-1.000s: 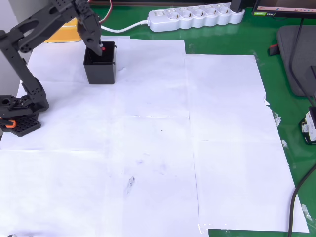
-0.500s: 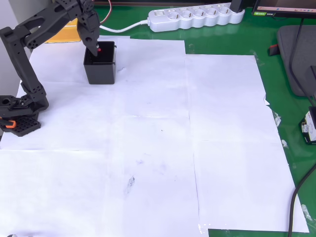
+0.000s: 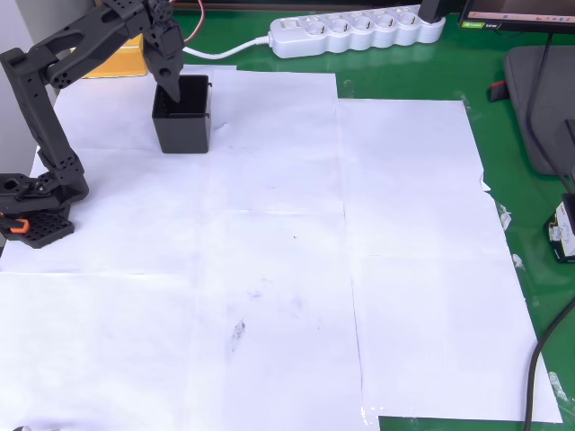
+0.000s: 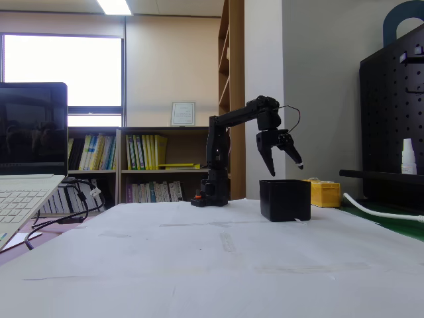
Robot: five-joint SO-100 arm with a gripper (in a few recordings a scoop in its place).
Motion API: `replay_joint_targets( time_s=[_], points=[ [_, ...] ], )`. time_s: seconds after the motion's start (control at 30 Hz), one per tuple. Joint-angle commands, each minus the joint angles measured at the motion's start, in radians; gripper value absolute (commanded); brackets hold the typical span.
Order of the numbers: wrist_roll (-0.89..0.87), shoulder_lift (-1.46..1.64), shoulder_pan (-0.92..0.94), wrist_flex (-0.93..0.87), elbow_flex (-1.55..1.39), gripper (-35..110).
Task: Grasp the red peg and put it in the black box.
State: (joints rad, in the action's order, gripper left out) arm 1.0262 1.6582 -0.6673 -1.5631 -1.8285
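Note:
The black box [image 3: 183, 131] stands on white paper at the upper left of the overhead view; in the fixed view the black box [image 4: 285, 200] sits right of centre. My gripper [image 3: 174, 88] hangs over the box's opening. In the fixed view the gripper [image 4: 286, 169] is open just above the rim, its two fingers [image 4: 270, 162] spread apart with nothing between them. The red peg is out of sight; the box's inside is dark and hidden from both cameras.
A yellow box [image 3: 117, 61] lies behind the black box, and a white power strip [image 3: 355, 31] runs along the far edge. The arm's base [image 3: 31, 211] sits at the left. A laptop [image 4: 30, 165] stands on the left in the fixed view.
A red peg showed at the fingertips over the box in both earlier frames; it is gone from view now. The gripper barely moved.

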Motion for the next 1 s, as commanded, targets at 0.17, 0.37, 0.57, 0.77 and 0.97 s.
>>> replay_joint_targets(
  time_s=[0.17, 0.37, 0.57, 0.77, 0.97],
  points=[
    [0.02, -0.055, 0.011, -0.014, -0.061, 0],
    [0.11, -0.247, 0.143, 0.037, -0.018, 0],
    [0.16, -0.598, 0.376, 0.279, 0.298, 0],
    [0.225, -0.877, 0.512, 0.35, 0.699, 0],
    [0.327, -1.178, 0.589, 0.403, 1.163, 0]
  ],
)
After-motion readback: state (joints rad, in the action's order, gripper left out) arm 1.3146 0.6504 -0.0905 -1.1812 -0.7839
